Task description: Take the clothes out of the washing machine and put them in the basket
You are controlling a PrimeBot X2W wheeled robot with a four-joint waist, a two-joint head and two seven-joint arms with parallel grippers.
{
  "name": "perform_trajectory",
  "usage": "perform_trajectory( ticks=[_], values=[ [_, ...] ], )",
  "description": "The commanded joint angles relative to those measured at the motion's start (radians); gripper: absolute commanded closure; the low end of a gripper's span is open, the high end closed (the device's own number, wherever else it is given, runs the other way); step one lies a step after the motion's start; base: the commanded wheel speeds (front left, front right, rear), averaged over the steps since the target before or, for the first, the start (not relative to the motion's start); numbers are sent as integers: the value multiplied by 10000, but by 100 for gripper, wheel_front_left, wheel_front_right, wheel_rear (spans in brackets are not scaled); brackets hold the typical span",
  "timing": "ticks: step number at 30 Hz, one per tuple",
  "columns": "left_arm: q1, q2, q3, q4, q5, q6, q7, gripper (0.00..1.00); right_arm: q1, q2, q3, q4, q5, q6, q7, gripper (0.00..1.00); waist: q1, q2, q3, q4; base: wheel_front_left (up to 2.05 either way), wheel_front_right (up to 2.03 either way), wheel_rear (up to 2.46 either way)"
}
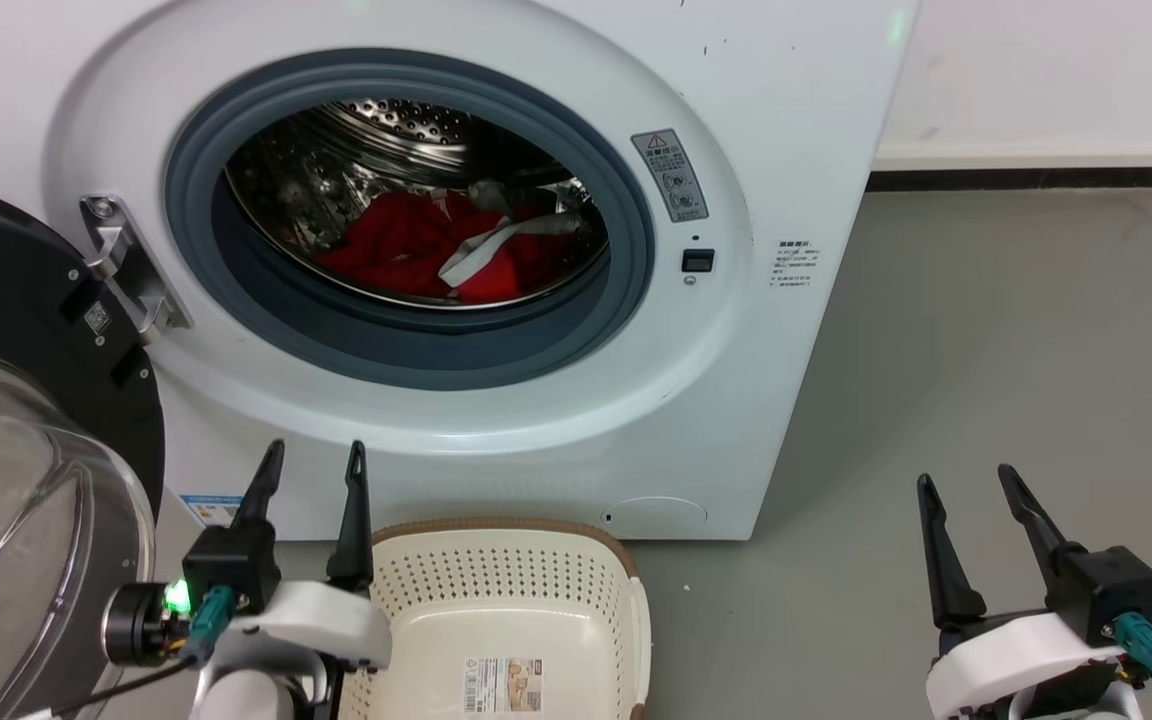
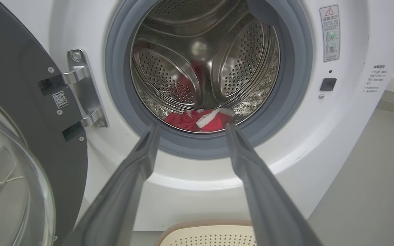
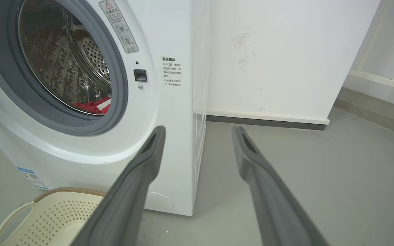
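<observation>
The white washing machine (image 1: 536, 400) stands with its door swung open to the left. Red clothes (image 1: 406, 250) with a pale grey band lie at the bottom of the steel drum; the same clothes (image 2: 197, 120) show in the left wrist view and a red edge of the clothes (image 3: 92, 105) in the right wrist view. The cream basket (image 1: 506, 580) sits on the floor just before the machine, with nothing in it but a paper label. My left gripper (image 1: 314, 458) is open above the basket's left rim. My right gripper (image 1: 966, 480) is open over the floor to the right, holding nothing.
The black-rimmed glass door (image 1: 26, 480) juts out at the left, close to my left arm. A grey rubber gasket (image 1: 266, 330) rings the drum opening. Grey floor (image 1: 1016, 330) lies to the machine's right, bounded by a white wall (image 1: 1036, 70) with a skirting board.
</observation>
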Motion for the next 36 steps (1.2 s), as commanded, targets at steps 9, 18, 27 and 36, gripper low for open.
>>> perform_trajectory(
  ticks=[9, 18, 27, 36],
  values=[
    [-2015, 176, 75, 542, -48, -147, -26, 0, -712, -7, 55, -222, 58, -7, -53, 0, 0, 0, 1269, -443, 0, 0, 0],
    [-5019, 811, 176, 2054, -268, -392, 242, 0, -1598, -6, 191, 1, 226, -7, -397, 0, 0, 0, 3004, -1185, 0, 0, 0],
    [-7591, 2059, 119, 3532, -312, -668, 1011, 0, -2499, -1, 238, 305, 798, -7, -831, 0, 0, 0, 4744, -2188, 0, 0, 0],
    [-9441, 3470, -339, 4768, -411, -832, 2122, 0, -3033, 1, 511, 545, 1581, -7, -907, 0, 0, 0, 5843, -3210, 0, 0, 0]
  ],
)
